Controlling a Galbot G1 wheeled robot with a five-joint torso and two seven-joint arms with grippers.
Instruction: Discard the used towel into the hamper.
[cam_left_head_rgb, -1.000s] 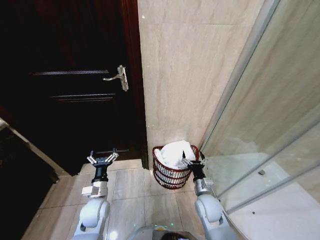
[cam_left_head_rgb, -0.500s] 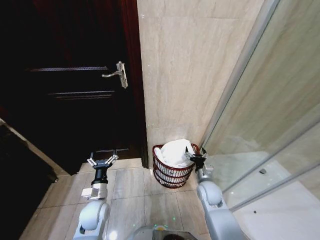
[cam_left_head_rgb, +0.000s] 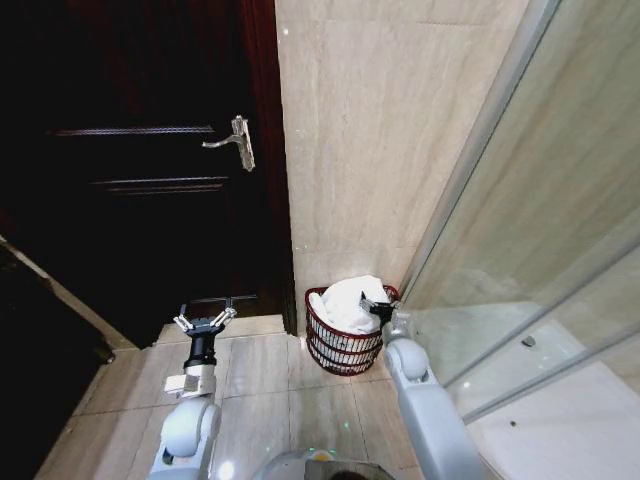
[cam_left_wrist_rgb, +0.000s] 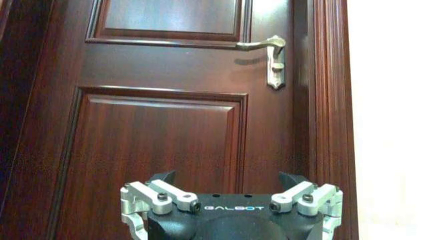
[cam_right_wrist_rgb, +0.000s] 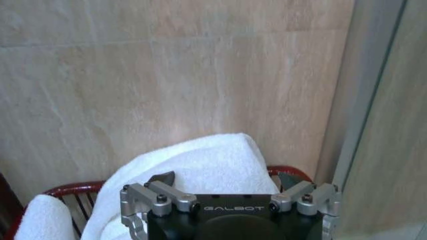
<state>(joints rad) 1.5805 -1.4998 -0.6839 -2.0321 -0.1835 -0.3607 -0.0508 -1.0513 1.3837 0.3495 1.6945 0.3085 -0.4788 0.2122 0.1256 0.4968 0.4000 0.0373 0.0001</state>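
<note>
The hamper (cam_left_head_rgb: 340, 352), a small round reddish-brown wicker basket, stands on the floor tiles in the corner by the beige wall. A white towel (cam_left_head_rgb: 345, 303) is heaped in it and rises above the rim. My right gripper (cam_left_head_rgb: 376, 305) is stretched out over the hamper's right rim, open, with its fingertips at the towel's edge. In the right wrist view the towel (cam_right_wrist_rgb: 193, 162) bulges just beyond the open right gripper (cam_right_wrist_rgb: 227, 176), with the red hamper rim (cam_right_wrist_rgb: 67, 189) beside it. My left gripper (cam_left_head_rgb: 205, 318) hangs open to the left, facing the door.
A dark wooden door (cam_left_wrist_rgb: 167, 135) with a metal lever handle (cam_left_head_rgb: 238, 140) stands left of the hamper. A glass shower partition (cam_left_head_rgb: 520, 250) runs along the right. Beige floor tiles (cam_left_head_rgb: 260, 370) lie open between the two arms.
My right arm has reached forward, bringing its gripper from in front of the hamper to over its right rim. The left arm has stayed put.
</note>
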